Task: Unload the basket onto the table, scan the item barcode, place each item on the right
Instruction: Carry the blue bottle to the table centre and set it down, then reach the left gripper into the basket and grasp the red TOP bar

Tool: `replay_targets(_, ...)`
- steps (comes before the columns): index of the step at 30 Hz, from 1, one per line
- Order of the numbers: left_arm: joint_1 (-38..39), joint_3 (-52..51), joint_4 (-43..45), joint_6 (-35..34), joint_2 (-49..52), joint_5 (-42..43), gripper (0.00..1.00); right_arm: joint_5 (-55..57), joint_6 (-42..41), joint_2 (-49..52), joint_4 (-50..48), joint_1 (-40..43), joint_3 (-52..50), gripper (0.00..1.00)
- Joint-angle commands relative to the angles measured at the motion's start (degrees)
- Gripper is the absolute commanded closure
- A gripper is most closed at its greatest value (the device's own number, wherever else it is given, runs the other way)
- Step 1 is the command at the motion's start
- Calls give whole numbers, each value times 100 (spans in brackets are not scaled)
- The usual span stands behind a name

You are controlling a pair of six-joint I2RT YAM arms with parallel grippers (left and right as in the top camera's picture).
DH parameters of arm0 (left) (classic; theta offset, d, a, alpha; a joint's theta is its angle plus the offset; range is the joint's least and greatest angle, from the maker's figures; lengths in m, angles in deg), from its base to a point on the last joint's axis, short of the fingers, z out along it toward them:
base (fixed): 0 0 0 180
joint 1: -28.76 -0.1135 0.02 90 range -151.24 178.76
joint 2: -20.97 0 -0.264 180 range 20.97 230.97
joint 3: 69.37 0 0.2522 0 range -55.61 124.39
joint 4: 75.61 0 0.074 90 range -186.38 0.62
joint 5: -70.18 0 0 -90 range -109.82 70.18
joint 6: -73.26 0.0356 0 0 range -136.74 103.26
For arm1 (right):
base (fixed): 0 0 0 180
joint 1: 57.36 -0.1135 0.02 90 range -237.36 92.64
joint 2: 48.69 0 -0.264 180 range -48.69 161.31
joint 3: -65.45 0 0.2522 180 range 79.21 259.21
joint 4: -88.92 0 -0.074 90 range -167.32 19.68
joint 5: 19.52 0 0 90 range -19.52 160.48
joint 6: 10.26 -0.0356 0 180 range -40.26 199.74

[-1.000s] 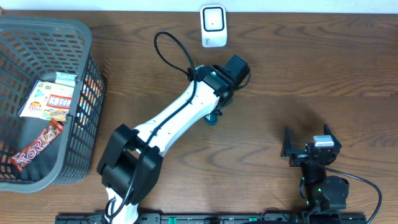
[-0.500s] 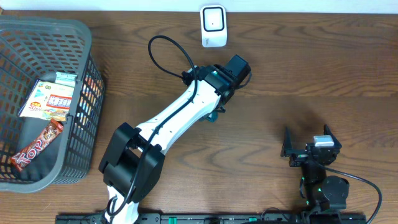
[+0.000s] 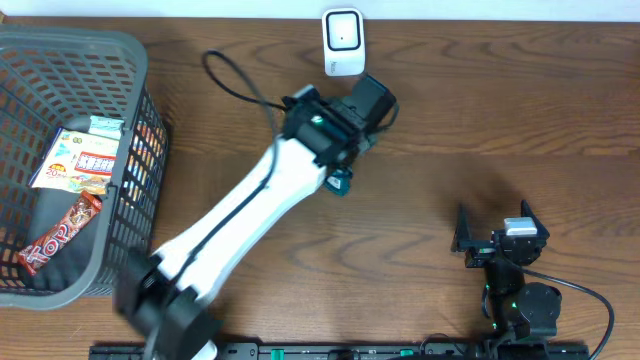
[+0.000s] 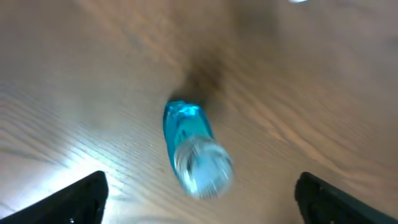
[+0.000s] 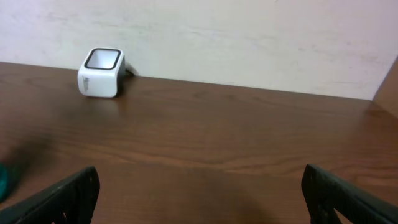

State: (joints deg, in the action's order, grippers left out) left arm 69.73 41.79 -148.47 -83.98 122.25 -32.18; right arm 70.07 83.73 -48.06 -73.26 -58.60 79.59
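Left tool (image 4: 202,202) spread wide, touching neither side of the blue bottle (image 4: 193,152) standing on the tabletop (image 3: 500,130). The bottle stands near the white scanner (image 3: 343,42) at the far edge and well apart from the basket (image 3: 140,150) on the left. Right tool (image 5: 202,199) spread, parked near-right.

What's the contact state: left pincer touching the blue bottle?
Apart. Left wrist view: the blue bottle stands on the table between the jaws of the open left pincer, with bare wood showing on both sides.
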Motion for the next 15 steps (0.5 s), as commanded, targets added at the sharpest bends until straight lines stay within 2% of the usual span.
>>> replay_targets(1,-103,450,-225,1231,-813,-223,2,-11,-13,-28,24,17,-7,1)
replay_targets(4,-376,697,-595,1628,-1346,-844,2,-11,-11,-28,24,17,-7,1)
replay_targets(7,-848,866,-931,1622,-1790,-1539,2,-11,-13,-28,24,17,-7,1)
replay_targets(10,-1641,872,-1071,1620,-2221,-1790,2,-9,-11,-28,24,17,-7,1)
replay_targets(15,-3547,872,-1377,1285,-2588,-1698,2,-9,-11,-28,24,17,-7,1)
